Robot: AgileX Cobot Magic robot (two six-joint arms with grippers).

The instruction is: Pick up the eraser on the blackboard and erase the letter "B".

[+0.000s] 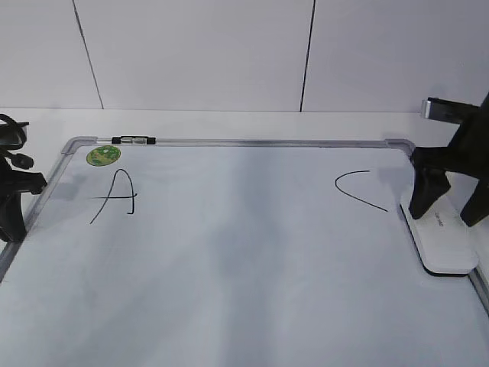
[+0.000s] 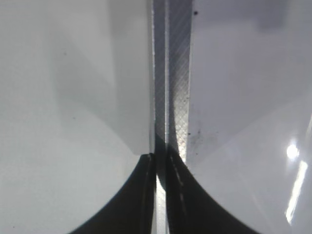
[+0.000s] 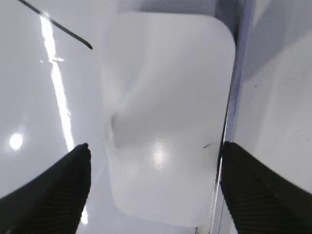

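The white eraser (image 1: 443, 245) lies at the right edge of the blackboard (image 1: 229, 260), a white dry-erase board with a silver frame. My right gripper (image 1: 451, 208) is open and straddles the eraser's far end, one finger on each side. The right wrist view shows the eraser (image 3: 165, 112) between the open fingers (image 3: 155, 150). The board shows an "A" (image 1: 114, 199) and a "C" (image 1: 359, 189); no letter "B" shows between them. My left gripper (image 1: 14, 222) is shut and empty at the board's left edge, over the frame (image 2: 170, 73).
A round green sticker (image 1: 103, 156) and a small black-and-silver marker (image 1: 134, 140) sit at the board's far left corner. The board's right frame (image 3: 234, 97) runs right beside the eraser. A white wall stands behind the table.
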